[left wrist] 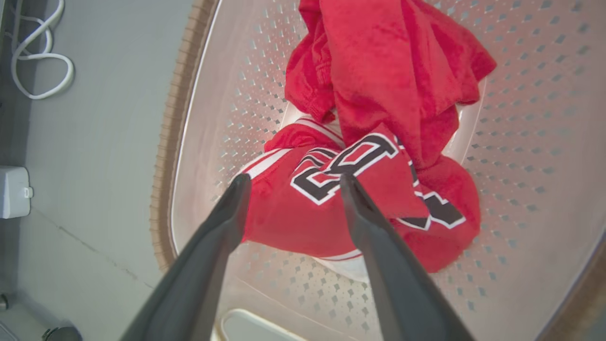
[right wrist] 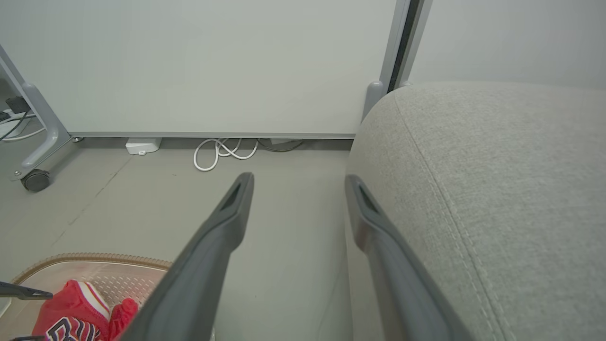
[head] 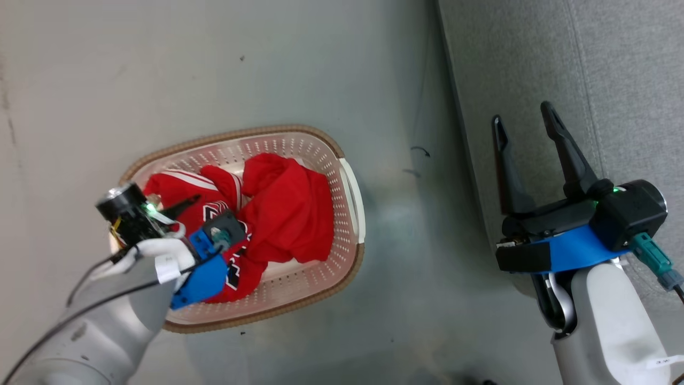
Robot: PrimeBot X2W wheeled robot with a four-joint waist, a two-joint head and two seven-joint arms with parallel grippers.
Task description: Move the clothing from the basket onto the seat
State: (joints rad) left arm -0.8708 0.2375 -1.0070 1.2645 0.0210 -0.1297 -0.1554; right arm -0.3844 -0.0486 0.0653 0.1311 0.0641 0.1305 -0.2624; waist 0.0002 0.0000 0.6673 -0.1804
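While the left gripper (left wrist: 291,182) is hovering, jaws wide and empty, over the clothing (head: 288,208) in the basket (head: 288,130), the right gripper (head: 522,115) is hanging equally open at the edge of the seat (head: 614,80). A pinch on the jersey (left wrist: 303,213) alone is probably risking the overlapping plain garment (left wrist: 393,71) snagging and dropping onto the floor (head: 267,53).

Grey floor (head: 267,64) carries the basket (head: 343,250), sofa (head: 588,80) and white cable (right wrist: 220,150).

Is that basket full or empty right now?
Not empty: a plain red garment lies crumpled in the basket, partly over a lettered jersey. The open left gripper hovers above them.
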